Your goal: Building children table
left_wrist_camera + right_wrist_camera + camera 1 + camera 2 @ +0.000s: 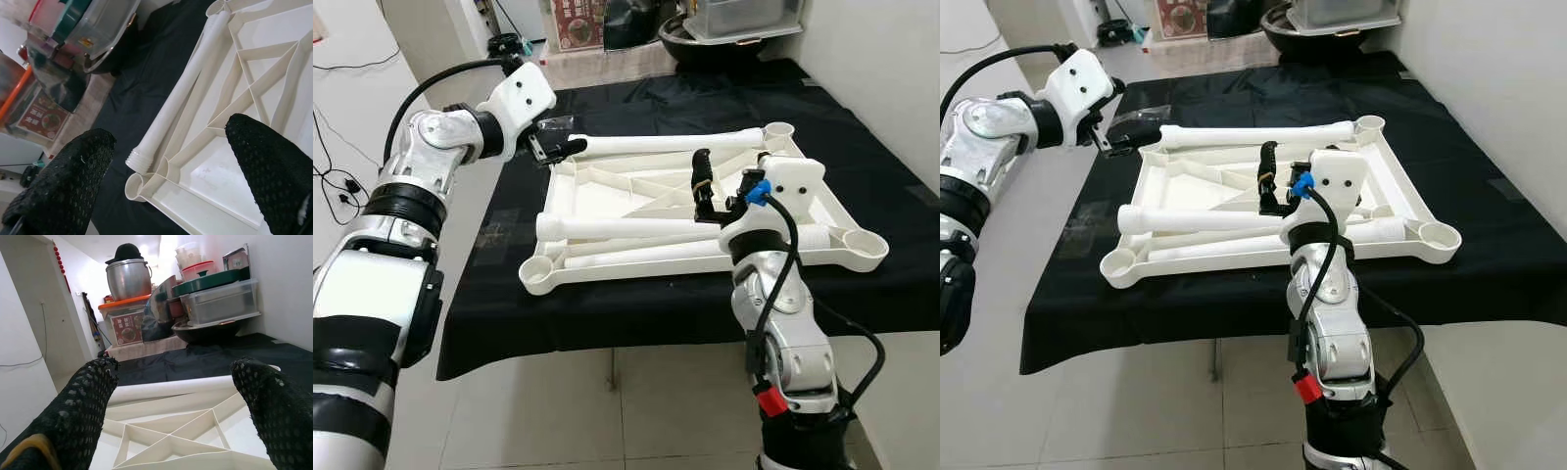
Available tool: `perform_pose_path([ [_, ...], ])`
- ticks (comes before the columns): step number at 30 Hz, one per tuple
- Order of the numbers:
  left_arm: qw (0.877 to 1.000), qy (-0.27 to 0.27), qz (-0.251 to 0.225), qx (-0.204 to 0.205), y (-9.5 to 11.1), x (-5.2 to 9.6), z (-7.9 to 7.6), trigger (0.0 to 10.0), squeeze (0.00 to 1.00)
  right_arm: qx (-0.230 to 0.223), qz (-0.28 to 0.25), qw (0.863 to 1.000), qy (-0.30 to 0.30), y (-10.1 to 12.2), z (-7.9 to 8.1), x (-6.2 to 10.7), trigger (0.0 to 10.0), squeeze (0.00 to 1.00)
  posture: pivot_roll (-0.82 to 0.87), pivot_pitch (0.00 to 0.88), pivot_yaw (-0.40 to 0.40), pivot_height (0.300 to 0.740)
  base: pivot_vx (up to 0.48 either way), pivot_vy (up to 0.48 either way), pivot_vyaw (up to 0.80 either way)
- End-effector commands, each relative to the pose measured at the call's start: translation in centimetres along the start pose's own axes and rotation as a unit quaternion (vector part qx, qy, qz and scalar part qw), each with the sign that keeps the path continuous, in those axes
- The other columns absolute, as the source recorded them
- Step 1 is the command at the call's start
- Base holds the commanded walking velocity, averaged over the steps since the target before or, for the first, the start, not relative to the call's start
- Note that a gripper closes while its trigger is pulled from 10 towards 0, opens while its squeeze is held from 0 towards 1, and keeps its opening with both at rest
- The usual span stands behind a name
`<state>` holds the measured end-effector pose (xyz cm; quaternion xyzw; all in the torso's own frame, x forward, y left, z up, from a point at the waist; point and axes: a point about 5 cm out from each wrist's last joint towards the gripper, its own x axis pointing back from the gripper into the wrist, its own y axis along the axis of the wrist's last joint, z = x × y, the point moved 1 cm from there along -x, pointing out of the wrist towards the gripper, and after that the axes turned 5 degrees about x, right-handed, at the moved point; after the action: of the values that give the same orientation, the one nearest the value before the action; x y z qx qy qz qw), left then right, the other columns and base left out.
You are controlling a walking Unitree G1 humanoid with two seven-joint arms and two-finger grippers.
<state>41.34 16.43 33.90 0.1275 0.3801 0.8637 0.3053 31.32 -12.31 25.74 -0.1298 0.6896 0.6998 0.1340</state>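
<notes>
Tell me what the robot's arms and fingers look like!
Both arms are shiny silver with black bands and white shells near the wrists. Black cables loop along them. The right arm has a blue clip and a red tag. Each end effector has two long black fingers with a bumpy, mesh-like surface.

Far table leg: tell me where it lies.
The far table leg lies along the back edge of the upturned white tabletop, its threaded end beside the open left pincer.

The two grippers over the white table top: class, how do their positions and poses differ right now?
The left gripper reaches to the far left corner of the upturned table top, by the threaded end of the far table leg; the right gripper is raised over the middle. The left gripper's fingers point sideways along the leg, while the right gripper's point forward. Both stand open, holding nothing.
</notes>
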Motion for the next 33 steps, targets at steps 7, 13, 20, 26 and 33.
perform_pose_path([
  [7,1.000,-0.003,0.012,-0.012,-1.4,0.5,-0.6,10.0,0.00,0.002,-0.007,1.000,0.008,-0.1,0.5,-0.1,10.0,0.00,0.06,0.012,0.082,0.740,0.278,0.000,0.00],
  [13,1.000,0.007,0.010,-0.018,-1.5,0.6,-0.6,10.0,0.00,0.003,-0.009,1.000,0.007,-0.1,0.4,-0.1,10.0,0.00,0.06,0.017,0.088,0.740,0.325,0.000,0.00],
  [20,1.000,0.008,0.005,-0.016,-1.5,0.5,-0.7,10.0,0.00,0.004,-0.009,1.000,0.005,-0.1,0.3,-0.1,10.0,0.00,0.06,0.020,0.086,0.740,0.287,0.000,0.00],
  [26,1.000,0.015,0.004,-0.005,-1.4,0.6,-0.4,10.0,0.00,0.004,-0.008,1.000,0.005,-0.3,0.2,-0.1,10.0,0.00,0.07,0.024,0.082,0.740,0.096,0.000,0.00],
  [33,0.997,-0.048,0.058,0.015,-2.6,0.9,-0.9,10.0,0.00,0.003,-0.009,1.000,0.004,-0.3,0.2,-0.3,10.0,0.00,0.07,0.027,0.086,0.740,0.000,0.000,0.00],
])
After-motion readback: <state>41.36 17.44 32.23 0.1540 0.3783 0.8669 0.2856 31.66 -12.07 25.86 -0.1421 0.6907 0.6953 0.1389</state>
